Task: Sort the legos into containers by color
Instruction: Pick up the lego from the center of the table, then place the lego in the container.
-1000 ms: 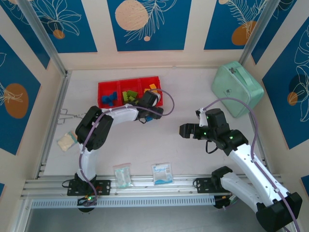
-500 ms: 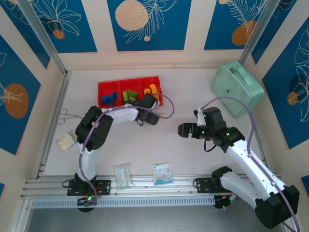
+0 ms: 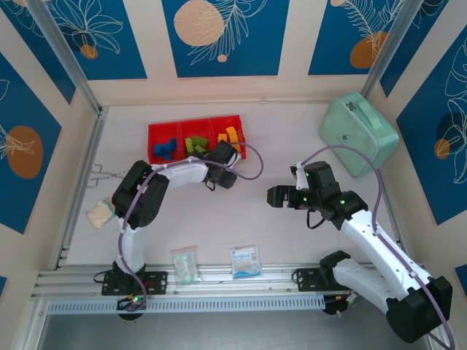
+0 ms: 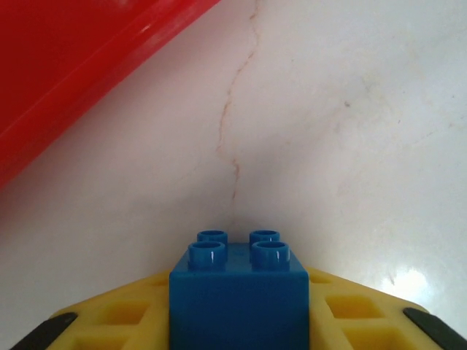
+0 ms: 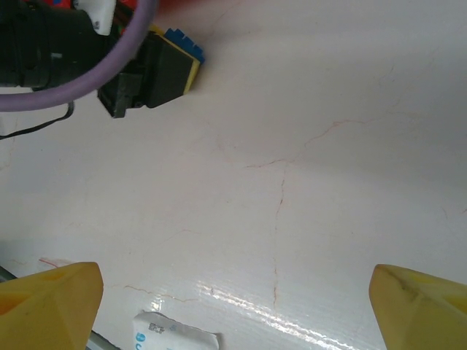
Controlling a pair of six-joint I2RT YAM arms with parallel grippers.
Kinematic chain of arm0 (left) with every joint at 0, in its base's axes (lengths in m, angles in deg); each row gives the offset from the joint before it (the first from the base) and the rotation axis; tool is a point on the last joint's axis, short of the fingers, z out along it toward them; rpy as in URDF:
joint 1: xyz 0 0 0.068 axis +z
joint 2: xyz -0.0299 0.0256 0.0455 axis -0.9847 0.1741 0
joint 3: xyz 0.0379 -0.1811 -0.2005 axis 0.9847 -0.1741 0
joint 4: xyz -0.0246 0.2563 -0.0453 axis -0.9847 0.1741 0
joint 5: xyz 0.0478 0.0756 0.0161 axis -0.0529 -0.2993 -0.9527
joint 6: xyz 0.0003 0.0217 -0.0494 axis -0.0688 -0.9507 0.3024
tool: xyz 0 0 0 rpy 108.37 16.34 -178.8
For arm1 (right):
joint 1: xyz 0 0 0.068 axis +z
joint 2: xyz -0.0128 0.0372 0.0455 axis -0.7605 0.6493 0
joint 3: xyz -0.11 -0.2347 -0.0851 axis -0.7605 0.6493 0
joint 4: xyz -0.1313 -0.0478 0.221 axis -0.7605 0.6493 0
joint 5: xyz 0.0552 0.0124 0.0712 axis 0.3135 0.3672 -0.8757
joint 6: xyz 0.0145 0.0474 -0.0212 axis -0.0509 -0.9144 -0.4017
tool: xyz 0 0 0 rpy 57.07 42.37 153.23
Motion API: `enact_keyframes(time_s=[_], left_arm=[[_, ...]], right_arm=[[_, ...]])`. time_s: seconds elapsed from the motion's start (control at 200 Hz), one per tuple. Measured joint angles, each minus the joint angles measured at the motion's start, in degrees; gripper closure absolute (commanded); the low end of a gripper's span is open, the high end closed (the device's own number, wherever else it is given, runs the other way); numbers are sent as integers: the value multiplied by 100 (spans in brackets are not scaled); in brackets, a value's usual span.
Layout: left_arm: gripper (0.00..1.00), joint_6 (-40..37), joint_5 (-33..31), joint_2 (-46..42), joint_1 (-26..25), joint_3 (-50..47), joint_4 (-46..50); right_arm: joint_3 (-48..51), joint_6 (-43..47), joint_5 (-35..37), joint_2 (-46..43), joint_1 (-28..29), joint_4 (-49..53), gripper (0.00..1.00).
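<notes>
Left claw (image 3: 225, 175) is clenched on a blue brick (image 4: 238, 292), which sits squarely between its yellow fingers (image 4: 124, 321) with four studs showing on top. It hangs low over the white table (image 4: 350, 131), just off the near edge of the red tray (image 4: 66, 58), by the right-hand bin and not touching it. Blue bricks (image 3: 168, 148) lie in the left bin, green bricks (image 3: 194, 144) in the middle, orange-yellow bricks (image 3: 230, 135) in the right. Right claw (image 5: 233, 292) is released, spread wide above bare table, well apart from the tray.
</notes>
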Motion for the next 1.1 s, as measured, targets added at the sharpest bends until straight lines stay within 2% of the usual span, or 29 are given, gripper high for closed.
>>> enact_keyframes(time_s=[0.14, 0.235, 0.315, 0.41, 0.515, 0.645, 0.725, 0.885, 0.99, 1.096], left_arm=[[70, 258, -131, -754, 0, -297, 72], [63, 343, -590, -1314, 11, -234, 177], [62, 363, -1025, -1598, 94, 37, 409], [62, 396, -1318, -1652, 417, 485, 675], [65, 562, -1440, -1648, 1049, 684, 817], [66, 739, -1436, -1445, 1825, 715, 820], [66, 831, -1403, -1123, 2127, 861, 831], [66, 960, -1447, -354, 2253, 1375, 911], [66, 986, -1453, -4, 2337, 1589, 920], [65, 1113, -1401, 258, 2533, 1770, 933]], right_arm=[[0, -79, 70, -87, 0, -33, 6], [0, -79, 111, -116, 0, -101, 6], [-9, -81, 153, -74, 2, -136, 6], [-66, -83, 195, 68, 39, -142, 7], [-96, -101, 238, 153, 149, -127, 6], [-96, -153, 286, -9, 236, -13, 6], [-76, -212, 334, -326, 236, 81, 6], [-52, -341, 487, -957, 236, 339, 4], [-52, -448, 691, -1086, 236, 601, 0], [-52, -529, 872, -1082, 236, 870, 1]])
